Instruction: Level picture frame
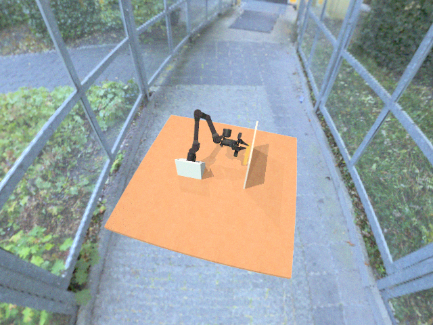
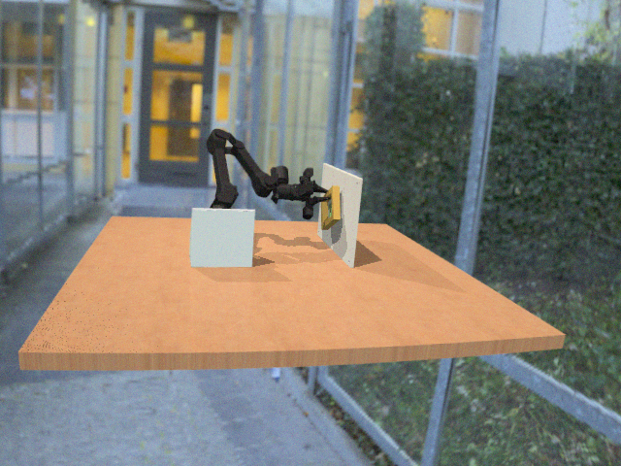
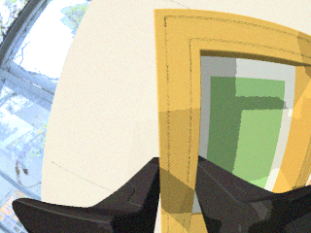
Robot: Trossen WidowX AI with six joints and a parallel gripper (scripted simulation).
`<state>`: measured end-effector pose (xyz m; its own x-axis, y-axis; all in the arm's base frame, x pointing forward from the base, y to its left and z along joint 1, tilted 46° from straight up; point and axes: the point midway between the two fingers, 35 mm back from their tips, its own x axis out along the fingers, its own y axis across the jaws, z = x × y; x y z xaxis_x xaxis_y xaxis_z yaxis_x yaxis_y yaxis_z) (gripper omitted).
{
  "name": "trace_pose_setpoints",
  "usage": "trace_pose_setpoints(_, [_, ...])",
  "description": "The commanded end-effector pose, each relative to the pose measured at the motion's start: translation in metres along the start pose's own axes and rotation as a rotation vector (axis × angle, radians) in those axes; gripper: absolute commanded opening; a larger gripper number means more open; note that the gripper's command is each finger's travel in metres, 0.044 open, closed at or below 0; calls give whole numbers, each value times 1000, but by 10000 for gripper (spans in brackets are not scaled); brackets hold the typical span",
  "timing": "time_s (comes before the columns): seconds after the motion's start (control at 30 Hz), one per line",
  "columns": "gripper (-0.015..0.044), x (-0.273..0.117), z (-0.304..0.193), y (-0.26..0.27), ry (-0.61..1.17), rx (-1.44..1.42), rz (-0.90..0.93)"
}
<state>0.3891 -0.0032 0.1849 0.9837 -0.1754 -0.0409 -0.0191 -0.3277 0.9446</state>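
Note:
The yellow picture frame [image 1: 245, 157] [image 2: 336, 205] [image 3: 177, 121] with a green picture is against the front of the cream upright board [image 1: 254, 136] [image 2: 350, 200] [image 3: 107, 121]. My gripper [image 1: 247, 147] [image 2: 328, 194] [image 3: 175, 162] is shut on the frame's left side bar, one finger outside the frame and one inside its opening. In the wrist view the left bar runs nearly upright and the top bar slopes down to the right, but that view is bent by the lens, so I cannot tell how level the frame is. The screw and the notched strip are hidden behind the frame.
The board stands upright on the orange table [image 1: 195, 217] [image 2: 301, 311]. A pale, box-like panel [image 1: 189, 168] [image 2: 222, 238] stands beside the arm's base and hides part of it in the exterior view. The arm reaches from there across to the board.

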Motion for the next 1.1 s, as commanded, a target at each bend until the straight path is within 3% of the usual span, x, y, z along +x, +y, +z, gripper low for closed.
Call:
trace_pose_setpoints(0.0, [0, 0, 0, 12, -2, 4, 30])
trace_pose_setpoints(1.07, [0, 0, 0, 13, -2, 4, 30])
